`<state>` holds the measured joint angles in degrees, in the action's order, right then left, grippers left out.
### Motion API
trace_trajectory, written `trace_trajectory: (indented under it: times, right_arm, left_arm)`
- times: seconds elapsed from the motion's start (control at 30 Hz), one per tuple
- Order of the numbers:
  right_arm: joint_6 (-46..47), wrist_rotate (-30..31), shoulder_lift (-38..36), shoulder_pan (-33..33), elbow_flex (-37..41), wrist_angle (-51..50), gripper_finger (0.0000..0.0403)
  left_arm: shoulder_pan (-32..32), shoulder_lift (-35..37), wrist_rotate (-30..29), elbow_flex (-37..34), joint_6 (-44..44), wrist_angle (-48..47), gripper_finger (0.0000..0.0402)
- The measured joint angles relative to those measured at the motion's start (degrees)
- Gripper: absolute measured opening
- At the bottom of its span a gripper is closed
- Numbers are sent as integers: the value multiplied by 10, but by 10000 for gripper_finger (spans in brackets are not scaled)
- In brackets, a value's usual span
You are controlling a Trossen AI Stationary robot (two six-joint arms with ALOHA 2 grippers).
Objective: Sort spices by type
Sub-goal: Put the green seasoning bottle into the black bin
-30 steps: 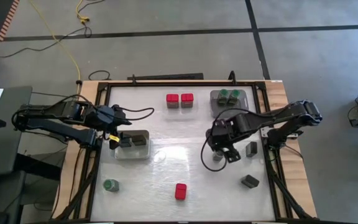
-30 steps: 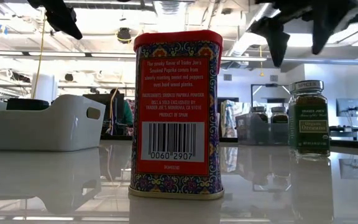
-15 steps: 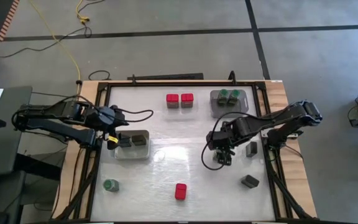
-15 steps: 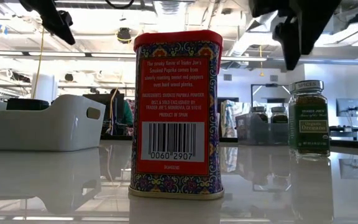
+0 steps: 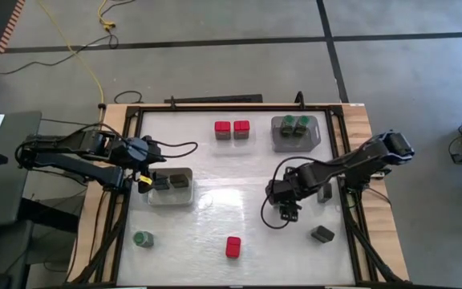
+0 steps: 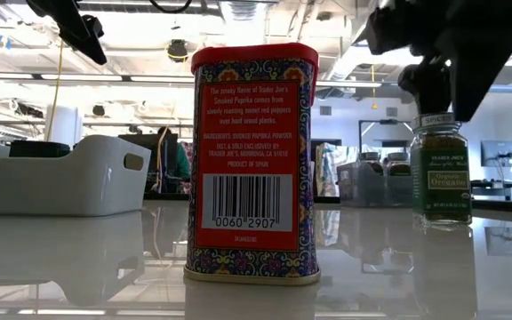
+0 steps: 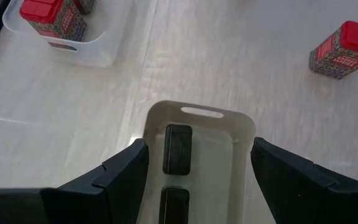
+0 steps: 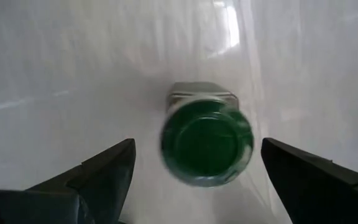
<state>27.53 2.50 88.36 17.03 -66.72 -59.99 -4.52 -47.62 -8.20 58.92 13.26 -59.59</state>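
A green-lidded jar [image 8: 207, 149] stands upright on the table, right of centre [image 6: 440, 169]. My right gripper [image 8: 196, 155] hangs open just above it, pointing down, with a finger on either side of the lid. My left gripper [image 7: 197, 149] stands open above the grey tray [image 5: 184, 197] at the left. That tray holds two dark tins [image 7: 178, 149]. A red tin [image 5: 233, 246] stands near the front edge. Two red tins [image 5: 232, 128] sit at the far side, and two green jars sit in a tray [image 5: 295, 128].
Two loose dark tins [image 5: 325, 191] [image 5: 322, 234] lie right of my right gripper. Another green jar [image 5: 143, 239] stands at the near left. In the left wrist view the far red tins sit in a clear tray [image 7: 98, 53]. Bare table lies between the trays.
My right gripper has come down and a little toward the near edge, over the green jar. Its wrist has rolled as it sank, and its fingers now flank the lid. It has stayed open. The jar has not moved.
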Motion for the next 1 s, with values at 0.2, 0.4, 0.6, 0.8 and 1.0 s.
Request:
trace_trajectory:
  times: [0.2, 0.4, 0.6, 0.8, 1.0]
  right_arm:
    - [0, 2, 0, -16, 26, 39, 379]
    - [-8, 3, 0, -30, 51, 71, 372]
    - [-12, 1, 0, -31, 61, 81, 317]
    - [-27, 0, 0, -31, 61, 80, 223]
    - [-63, -1, 0, -34, 61, 76, 219]
  left_arm:
    - [0, 0, 0, 0, 0, 0, 269]
    - [0, 0, 0, 0, 0, 0, 269]
    - [0, 0, 0, 0, 0, 1, 269]
    - [0, 0, 0, 0, 0, 0, 269]
    - [0, 0, -4, 0, 0, 0, 269]
